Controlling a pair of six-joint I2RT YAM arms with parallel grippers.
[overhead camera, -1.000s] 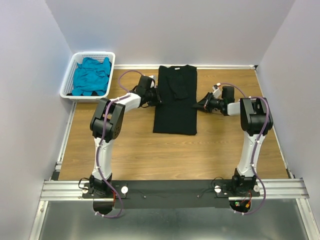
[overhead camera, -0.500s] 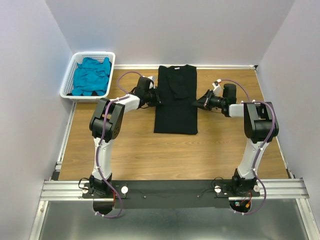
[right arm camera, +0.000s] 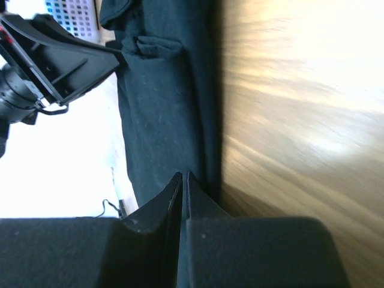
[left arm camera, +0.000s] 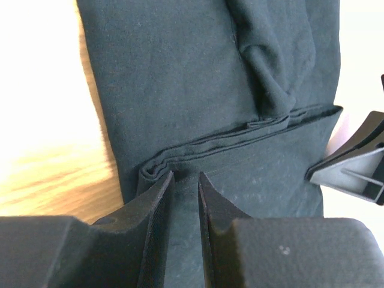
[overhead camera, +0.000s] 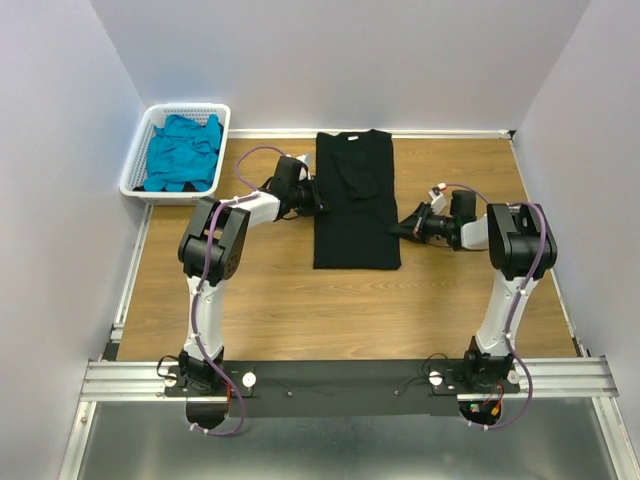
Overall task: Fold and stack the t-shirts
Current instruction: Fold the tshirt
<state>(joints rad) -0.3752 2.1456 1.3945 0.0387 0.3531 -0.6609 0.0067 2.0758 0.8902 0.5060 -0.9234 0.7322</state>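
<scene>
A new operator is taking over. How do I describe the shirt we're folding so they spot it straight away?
On the wooden table, look between the left pincer and the right pincer. The black t-shirt lies there flat as a long narrow strip. It is the only dark cloth on the table; the teal t-shirt sits heaped in the white basket at the far left.

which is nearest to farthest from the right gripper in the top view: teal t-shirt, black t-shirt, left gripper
1. black t-shirt, at the right gripper tips
2. left gripper, across the shirt
3. teal t-shirt, in the far-left basket
</scene>
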